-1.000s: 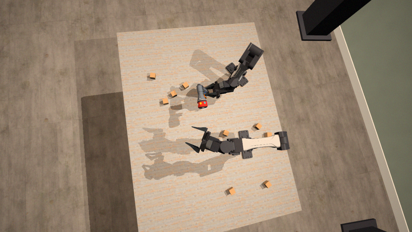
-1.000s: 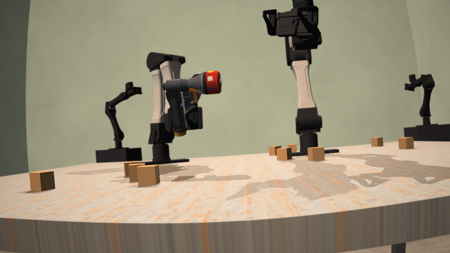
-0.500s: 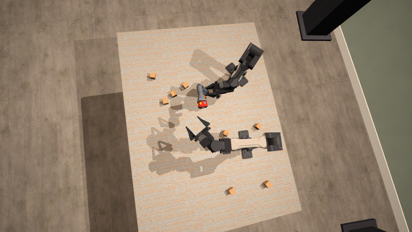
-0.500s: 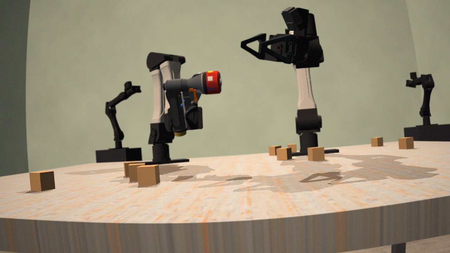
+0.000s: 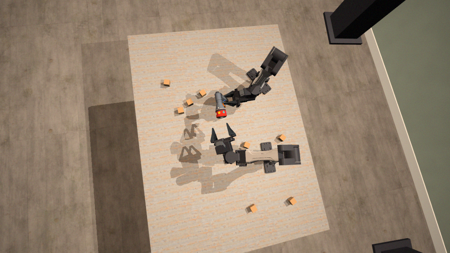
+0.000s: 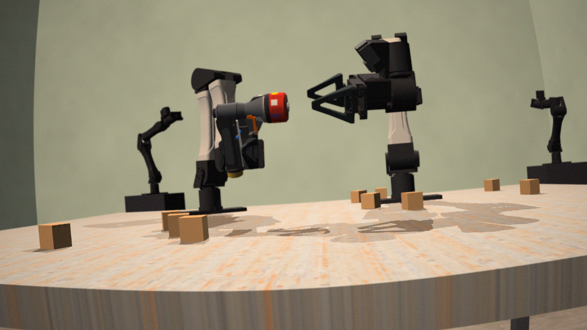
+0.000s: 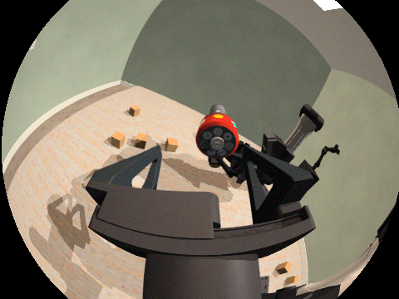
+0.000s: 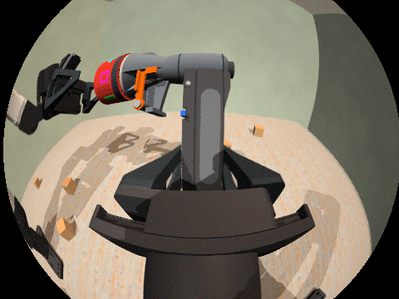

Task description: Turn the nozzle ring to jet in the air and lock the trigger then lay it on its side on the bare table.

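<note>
Holding the nozzle (image 5: pixel 218 101) (image 6: pixel 250 110) (image 7: pixel 218 109) (image 8: pixel 204 66) above the table (image 5: pixel 176 220) (image 6: pixel 287 262) (image 7: pixel 37 166) (image 8: pixel 345 166), the right tool (image 5: pixel 225 99) (image 6: pixel 238 143) (image 7: pixel 213 146) (image 8: pixel 201 149) is closed on its handle (image 5: pixel 223 96) (image 6: pixel 227 143) (image 7: pixel 213 159) (image 8: pixel 203 124), the barrel roughly level; the left tool (image 5: pixel 219 125) (image 6: pixel 310 99) (image 7: pixel 202 150) (image 8: pixel 95 82) is spread wide and empty, just off the front. It looks like stiff plastic, moderately light but front-heavy, so twisting may make the smooth handle slip or pivot. The handle is the sensible place for the steady grip; the spray ring (image 5: pixel 221 115) (image 6: pixel 278 107) (image 7: pixel 203 125) (image 8: pixel 105 89) should be taken squarely across its sides and turned against the clicks, without shoving the barrel. The slim orange lock lever (image 5: pixel 224 105) (image 6: pixel 254 123) (image 8: pixel 140 83) probably wants a gentler push. The body is grey, flaring towards the glossy red ring, whose face carries dark round holes about a pale centre. The yellow disc (image 5: pixel 218 112) (image 6: pixel 274 93) (image 7: pixel 218 116) seems lined up with the white arrow (image 5: pixel 218 108), the cyan plus (image 5: pixel 223 111) (image 7: pixel 233 124) (image 8: pixel 112 60) next along; magenta, green, white and blue marks show elsewhere, and a brass-coloured cap (image 6: pixel 235 174) (image 7: pixel 214 165) ends the handle.

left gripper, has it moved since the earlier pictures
Yes. In the exterior view, the left gripper is lower, closer to the tabletop.
</note>
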{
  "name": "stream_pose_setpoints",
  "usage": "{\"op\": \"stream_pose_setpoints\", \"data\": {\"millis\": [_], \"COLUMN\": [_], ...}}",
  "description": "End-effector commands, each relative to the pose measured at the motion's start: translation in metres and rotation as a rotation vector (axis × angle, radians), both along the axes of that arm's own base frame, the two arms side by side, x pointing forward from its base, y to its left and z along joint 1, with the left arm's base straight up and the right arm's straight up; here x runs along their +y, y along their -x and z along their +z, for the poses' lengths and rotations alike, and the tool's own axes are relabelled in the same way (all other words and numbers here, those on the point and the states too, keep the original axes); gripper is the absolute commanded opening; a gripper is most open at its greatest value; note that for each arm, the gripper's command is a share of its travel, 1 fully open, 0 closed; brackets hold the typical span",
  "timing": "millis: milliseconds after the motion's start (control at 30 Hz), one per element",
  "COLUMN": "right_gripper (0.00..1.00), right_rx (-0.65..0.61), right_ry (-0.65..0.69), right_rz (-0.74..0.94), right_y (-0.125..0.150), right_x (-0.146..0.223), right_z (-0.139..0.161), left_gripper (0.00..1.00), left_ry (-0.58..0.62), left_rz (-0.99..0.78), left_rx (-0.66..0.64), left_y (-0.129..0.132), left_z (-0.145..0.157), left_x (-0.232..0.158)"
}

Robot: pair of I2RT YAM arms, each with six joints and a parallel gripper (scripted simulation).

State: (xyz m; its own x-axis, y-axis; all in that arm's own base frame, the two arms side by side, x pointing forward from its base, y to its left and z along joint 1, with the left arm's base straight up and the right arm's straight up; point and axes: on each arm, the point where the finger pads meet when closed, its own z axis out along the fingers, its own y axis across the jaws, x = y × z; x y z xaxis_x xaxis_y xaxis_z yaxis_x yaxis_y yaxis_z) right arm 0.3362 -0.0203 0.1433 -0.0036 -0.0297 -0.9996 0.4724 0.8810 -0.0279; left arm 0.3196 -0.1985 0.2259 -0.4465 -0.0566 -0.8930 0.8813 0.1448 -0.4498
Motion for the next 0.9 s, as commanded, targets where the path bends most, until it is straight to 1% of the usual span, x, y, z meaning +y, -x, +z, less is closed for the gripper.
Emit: {"op": "stream_pose_setpoints", "data": {"millis": [0,233,333,600,700,867], "right_gripper": [0.36,0.36,0.36,0.36,0.36,0.36], "right_rx": [-0.175,-0.175,-0.175,-0.175,-0.175,-0.175], "right_ry": [-0.067,-0.067,-0.067,-0.067,-0.067,-0.067], "right_rz": [0.003,0.003,0.003,0.003,0.003,0.003], "right_y": [-0.007,-0.007,-0.007,-0.007,-0.007,-0.007], "right_x": [0.002,0.002,0.002,0.002,0.002,0.002], "right_z": [0.042,0.042,0.042,0.042,0.042,0.042], "left_gripper": [0.87,0.87,0.87,0.87,0.87,0.87], "left_ry": [0.033,0.029,0.035,0.035,0.037,0.038], "left_rz": [-0.108,-0.153,-0.103,-0.095,-0.093,-0.091], "left_rx": [-0.021,0.018,0.036,0.05,0.02,0.007], "left_y": [0.02,0.029,0.02,0.019,0.015,0.012], "left_z": [-0.002,-0.015,-0.017,-0.019,-0.011,-0.007], "left_x": [-0.007,-0.01,-0.005,-0.004,-0.003,-0.003]}}
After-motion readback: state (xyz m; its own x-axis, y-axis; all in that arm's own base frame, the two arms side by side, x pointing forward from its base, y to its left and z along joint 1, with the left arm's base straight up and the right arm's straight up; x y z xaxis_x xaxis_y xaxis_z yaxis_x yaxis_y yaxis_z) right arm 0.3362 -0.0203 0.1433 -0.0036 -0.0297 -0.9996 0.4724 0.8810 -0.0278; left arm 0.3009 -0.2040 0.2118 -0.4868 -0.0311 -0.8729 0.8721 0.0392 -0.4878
